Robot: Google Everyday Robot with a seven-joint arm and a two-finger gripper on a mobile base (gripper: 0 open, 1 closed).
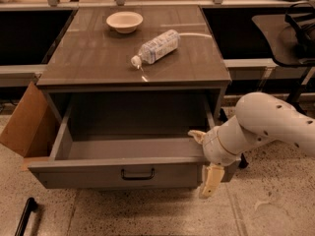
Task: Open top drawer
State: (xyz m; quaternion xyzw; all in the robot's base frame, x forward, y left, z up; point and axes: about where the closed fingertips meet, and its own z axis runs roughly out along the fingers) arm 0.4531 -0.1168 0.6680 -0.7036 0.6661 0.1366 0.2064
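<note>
The top drawer (88, 175) is pulled far out of the grey cabinet, and its deep grey box is empty. Its small black bar handle (138, 174) sits at the centre of the front. My gripper (204, 157) is at the drawer's front right corner. One finger (197, 135) reaches over the rim near the right side wall. The other finger (211, 180) hangs down outside the front panel. The fingers stand wide apart and hold nothing. No lower drawers show.
On the cabinet top (88, 63) lie a plastic bottle (156, 46) on its side and a white bowl (124, 21). A cardboard flap (24, 124) leans at the drawer's left. A black bar (24, 216) lies on the floor at front left. A dark chair (295, 33) stands at right.
</note>
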